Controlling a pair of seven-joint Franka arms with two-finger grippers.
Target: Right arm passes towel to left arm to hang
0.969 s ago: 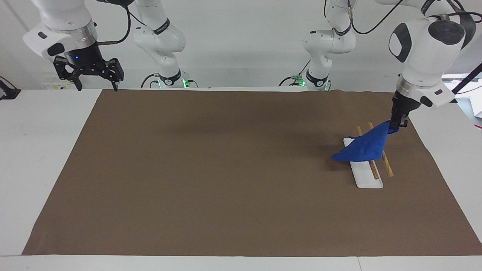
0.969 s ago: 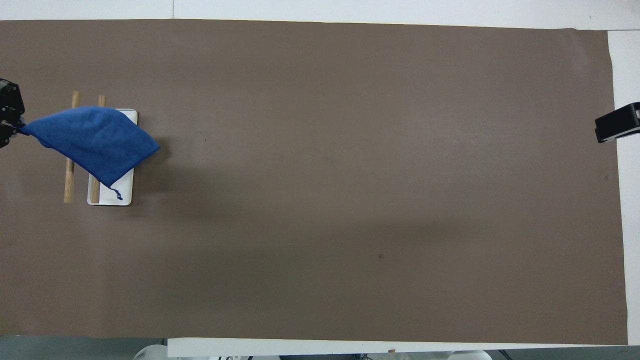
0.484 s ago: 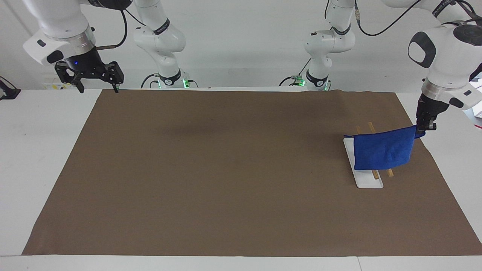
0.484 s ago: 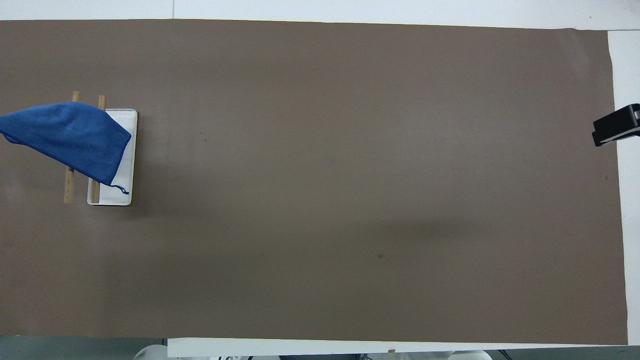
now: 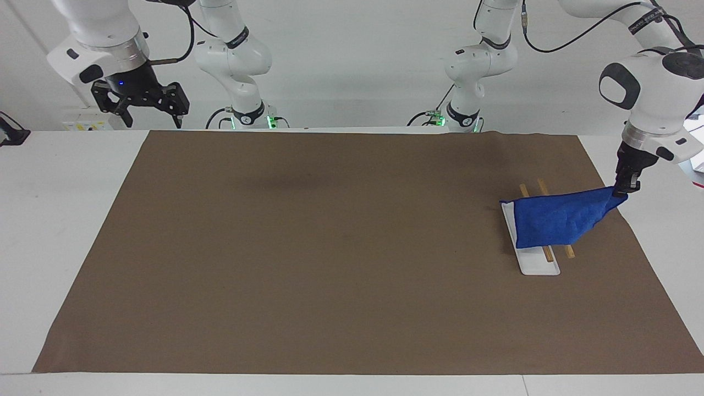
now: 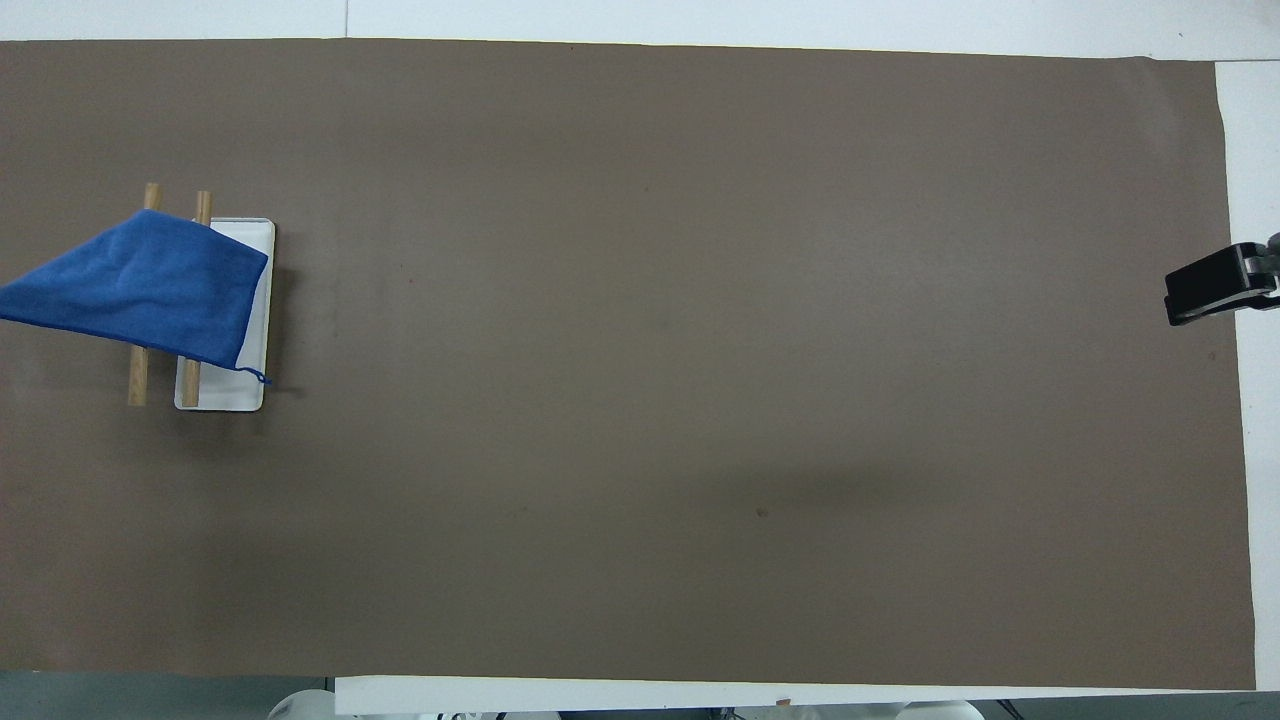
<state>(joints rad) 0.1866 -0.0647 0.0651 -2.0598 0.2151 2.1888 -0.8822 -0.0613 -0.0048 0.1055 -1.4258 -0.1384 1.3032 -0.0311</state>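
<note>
**user1:** Since half a second earlier, the small bright blue fluffy towel (image 5: 555, 220) had sagged lower over the rack with two wooden rails on a white base (image 5: 538, 265), and the corner in the left arm's slim black gripper (image 5: 624, 190) had dropped a bit. The right arm's black clawed gripper with the blue light (image 5: 144, 104) had shifted slightly too.

**user2:** So the handover was done?

**user1:** I saw no handover. The left gripper was pinched on one towel corner just off the rack, toward the left arm's end of the brown table mat (image 5: 330, 247). The towel lay draped across both rails, so I'd say the hanging step was in hand.

**user2:** And the right one?

**user1:** Claws spread wide, holding nothing, waiting well apart from the rack over the table's right-arm end.

**user2:** Next move?

**user1:** Probably lower that corner, let go, and lift away without dragging the towel off.
</note>
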